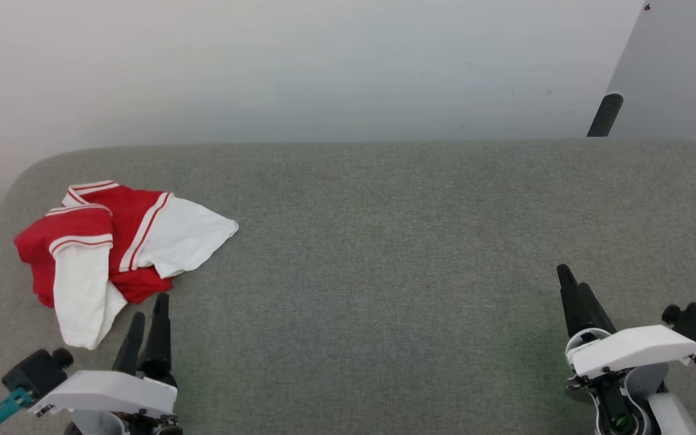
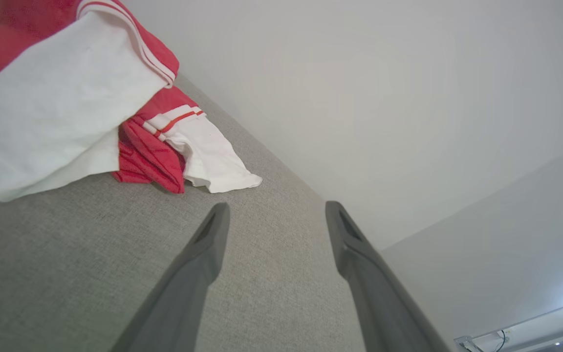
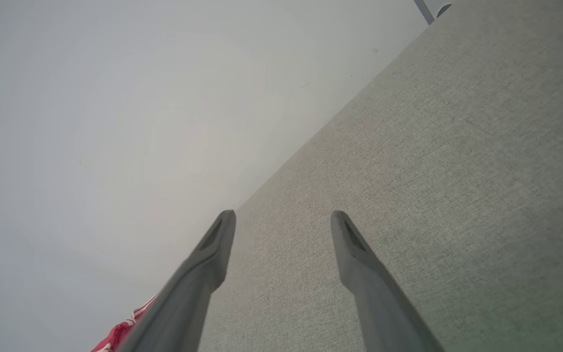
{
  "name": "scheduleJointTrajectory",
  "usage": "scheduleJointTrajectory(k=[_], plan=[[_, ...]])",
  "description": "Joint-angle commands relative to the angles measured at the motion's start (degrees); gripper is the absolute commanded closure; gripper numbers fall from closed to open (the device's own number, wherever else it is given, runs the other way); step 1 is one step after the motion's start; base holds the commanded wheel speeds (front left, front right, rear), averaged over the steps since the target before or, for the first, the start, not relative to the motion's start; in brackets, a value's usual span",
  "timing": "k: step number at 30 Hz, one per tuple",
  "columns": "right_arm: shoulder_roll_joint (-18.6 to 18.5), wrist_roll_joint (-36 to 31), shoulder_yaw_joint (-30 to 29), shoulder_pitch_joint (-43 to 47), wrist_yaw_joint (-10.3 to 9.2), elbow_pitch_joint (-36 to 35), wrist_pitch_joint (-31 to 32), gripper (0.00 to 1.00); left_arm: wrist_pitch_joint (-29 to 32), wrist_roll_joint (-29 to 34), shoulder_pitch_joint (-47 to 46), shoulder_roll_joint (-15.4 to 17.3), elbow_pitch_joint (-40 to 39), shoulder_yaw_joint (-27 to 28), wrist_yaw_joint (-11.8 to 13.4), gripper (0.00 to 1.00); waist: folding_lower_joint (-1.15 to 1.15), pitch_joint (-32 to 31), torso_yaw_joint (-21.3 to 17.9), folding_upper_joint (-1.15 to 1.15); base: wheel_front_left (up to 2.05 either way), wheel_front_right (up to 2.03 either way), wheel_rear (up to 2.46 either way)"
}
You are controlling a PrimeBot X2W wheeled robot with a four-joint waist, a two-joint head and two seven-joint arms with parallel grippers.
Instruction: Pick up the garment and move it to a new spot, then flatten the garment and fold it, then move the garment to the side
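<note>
Garment [image 1: 136, 211] lies at the far left of the grey fabric-covered tabletop [image 1: 384, 272], close to its rounded left corner. Condition: a loose, crumpled heap, neither flattened nor folded. The red body is bunched up. Two white short sleeves with red-and-white striped trim lie over it, one trailing toward the robot, the other spread out to the right.

Left end effector [image 1: 149, 305] sits at the lower left of the head view. Its fingers are spread with nothing between them, and the tips are just beside the near edge of the cloth, not touching it. In the left wrist view, bare tabletop shows in the gap of the left end effector [image 2: 276, 208], and the garment [image 2: 66, 98] lies ahead, toward the upper left.

Right end effector [image 1: 571, 277] is at the lower right, well apart from the garment. Its fingers are likewise spread and empty. In the right wrist view, the right end effector [image 3: 283, 215] sits over bare tabletop, and a scrap of red cloth [image 3: 120, 332] shows at the bottom edge.

A pale wall [image 1: 324, 60] stands behind the tabletop.
</note>
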Motion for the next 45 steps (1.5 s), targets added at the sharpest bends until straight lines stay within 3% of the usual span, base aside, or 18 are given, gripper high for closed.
scheduleJointTrajectory(k=[1,19,45], plan=[[-0.14,-3.79,0.17,-2.23,0.02,0.15,-0.80,0.00,-0.82,3.35,-1.49,0.76,-0.88,0.01,0.01,0.00,0.00,0.05,-0.01,0.00,0.00,0.00,0.00],[0.70,-20.11,-0.25,-4.77,0.03,2.55,-3.76,0.00,-3.77,16.02,-1.81,3.02,-1.44,-1.73,-0.01,0.00,0.00,0.20,-0.18,0.00,0.00,0.00,0.00],[1.11,-37.63,-1.08,-7.95,0.04,5.97,-7.45,0.00,-7.49,28.40,-2.15,6.29,-0.21,-4.35,-0.02,0.00,0.00,0.25,-0.65,0.00,0.00,0.00,0.00]])
